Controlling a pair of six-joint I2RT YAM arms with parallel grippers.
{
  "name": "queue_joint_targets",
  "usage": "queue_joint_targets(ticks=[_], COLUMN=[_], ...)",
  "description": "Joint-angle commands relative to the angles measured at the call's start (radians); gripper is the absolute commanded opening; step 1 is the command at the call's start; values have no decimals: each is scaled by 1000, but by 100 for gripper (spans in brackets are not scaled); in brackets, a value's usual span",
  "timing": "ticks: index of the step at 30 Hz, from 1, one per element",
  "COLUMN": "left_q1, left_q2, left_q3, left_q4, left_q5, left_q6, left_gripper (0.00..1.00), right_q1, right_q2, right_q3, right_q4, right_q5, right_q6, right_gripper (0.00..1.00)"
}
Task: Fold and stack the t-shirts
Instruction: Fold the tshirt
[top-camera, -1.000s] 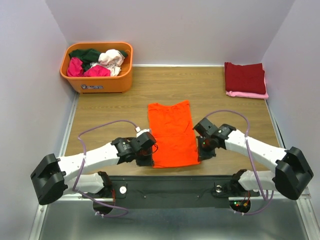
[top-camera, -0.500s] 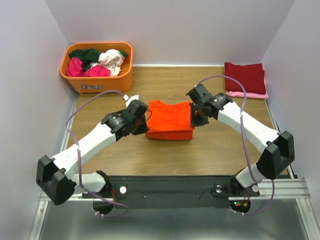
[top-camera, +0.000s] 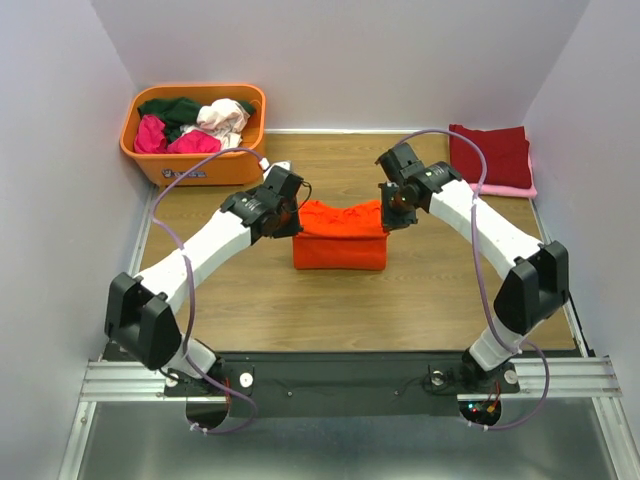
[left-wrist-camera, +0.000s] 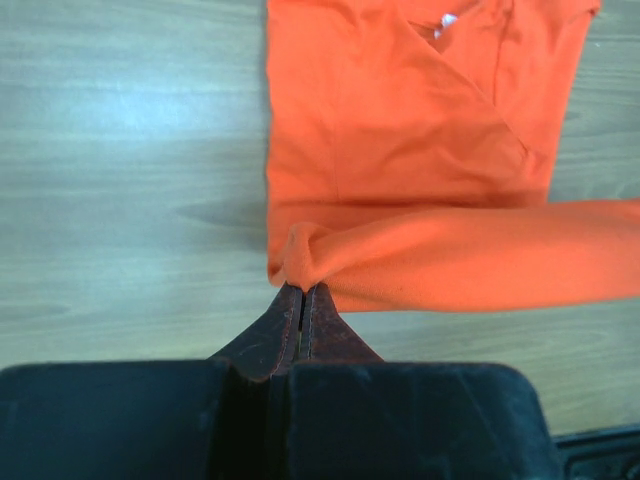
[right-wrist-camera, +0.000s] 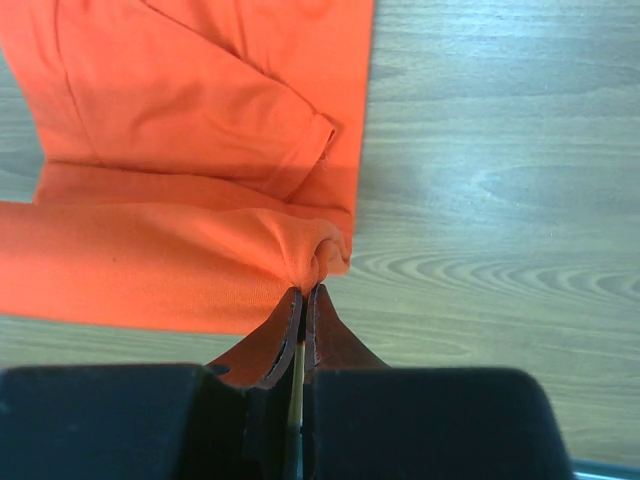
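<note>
A bright orange t-shirt (top-camera: 340, 243) lies mid-table, its near half lifted and doubled back over the far half. My left gripper (top-camera: 293, 217) is shut on the shirt's left corner (left-wrist-camera: 300, 262). My right gripper (top-camera: 391, 213) is shut on the right corner (right-wrist-camera: 318, 258). Both pinch bunched cloth at the fingertips. Folded dark red t-shirt (top-camera: 490, 153) lies on a pink one (top-camera: 497, 189) at the far right. Dark green (top-camera: 170, 110), magenta (top-camera: 152, 134) and whitish-pink (top-camera: 224, 118) shirts lie crumpled in the tub.
The orange plastic tub (top-camera: 197, 163) stands at the far left corner. White walls close in the wooden table (top-camera: 250, 300) on three sides. The arms' base rail (top-camera: 340, 378) runs along the near edge.
Both grippers have carried the shirt's near hem away from the bases toward the far end, folding the long shirt in half. The arms stretched out further.
</note>
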Motion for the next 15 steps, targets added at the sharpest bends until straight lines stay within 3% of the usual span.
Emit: queue_joint_targets(ticks=[1,15], left_q1=[41,101], left_q2=[42,192], left_q3=[62,203], left_q4=[16,39], left_q5=[-43,-44], left_q6=[98,172], left_gripper=[0,0], right_q1=[-28,-93], right_q2=[27,155], right_q3=[58,200], right_q4=[-28,-13], right_q5=[35,24], right_q6=[-46,-93], right_gripper=[1,1])
